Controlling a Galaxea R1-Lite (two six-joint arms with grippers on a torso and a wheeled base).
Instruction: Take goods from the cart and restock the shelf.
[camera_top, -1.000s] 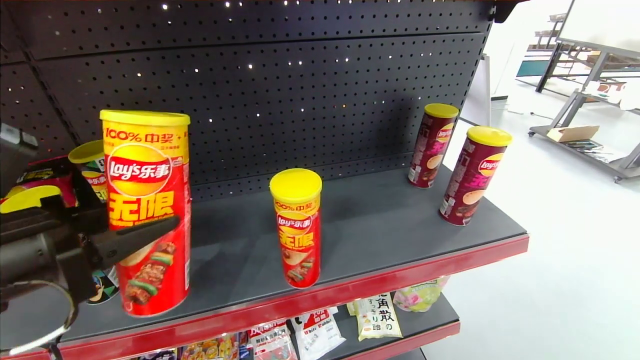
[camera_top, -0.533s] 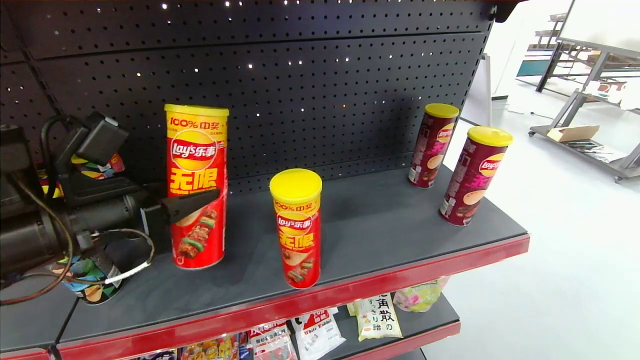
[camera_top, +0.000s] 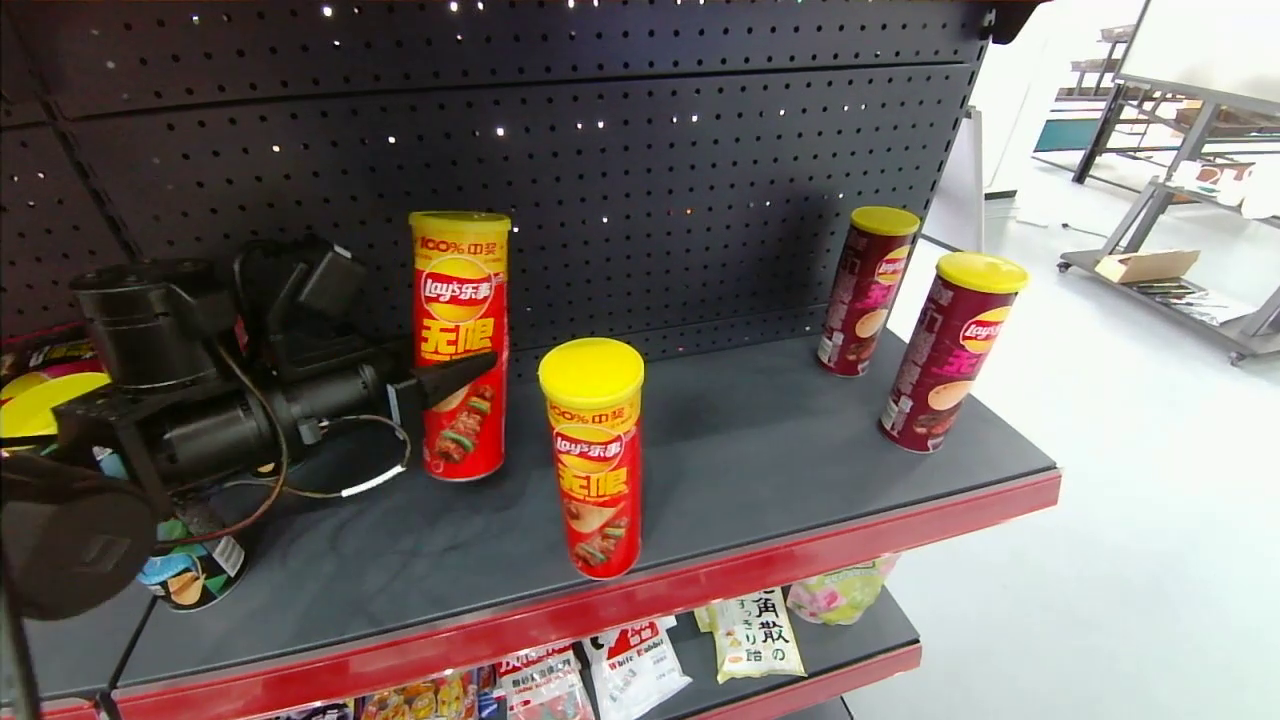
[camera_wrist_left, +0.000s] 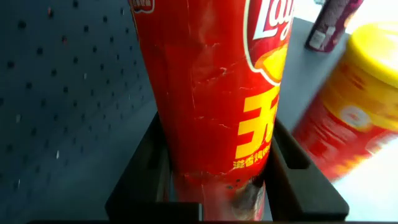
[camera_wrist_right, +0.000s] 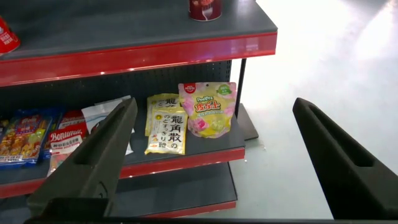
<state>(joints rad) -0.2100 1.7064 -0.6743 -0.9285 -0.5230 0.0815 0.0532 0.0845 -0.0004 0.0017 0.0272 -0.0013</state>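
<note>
Red chip can (camera_top: 460, 300): upright, long axis vertical, yellow lid at top, base down, printed front turned toward the open front of the shelf.

- Position: over the rear left part of the upper shelf (camera_top: 750, 440), close to the pegboard back panel (camera_top: 650, 200). Base level with the shelf surface or just above it; contact cannot be told.
- Grip: clamped on both sides at lower-middle height by the left gripper (camera_top: 462, 372). One finger crosses the front of the can in the head view, the other is hidden behind it. In the left wrist view, both black fingers press against the can (camera_wrist_left: 211, 93), with the gripper (camera_wrist_left: 217, 186) reaching in horizontally.
- Neighbour: second red can (camera_top: 592, 460), also upright with its yellow lid up, stands at the front edge of the shelf, ahead of and to the right of the held can, and apart from it. Shows beside the held can in the left wrist view (camera_wrist_left: 354, 93).
- Right end of the shelf: two maroon cans, rear (camera_top: 865, 290) and front (camera_top: 950, 350), both upright with yellow lids, well apart from the red ones.
- Left end: a small multicoloured can (camera_top: 190, 575), partly hidden by the arm.

Right gripper (camera_wrist_right: 214, 104): fingers spread wide with nothing between them, held low in front of the lower shelf (camera_wrist_right: 186, 158). Faces flat snack bags, one yellow (camera_wrist_right: 166, 124) and one green-pink (camera_wrist_right: 208, 106).
</note>
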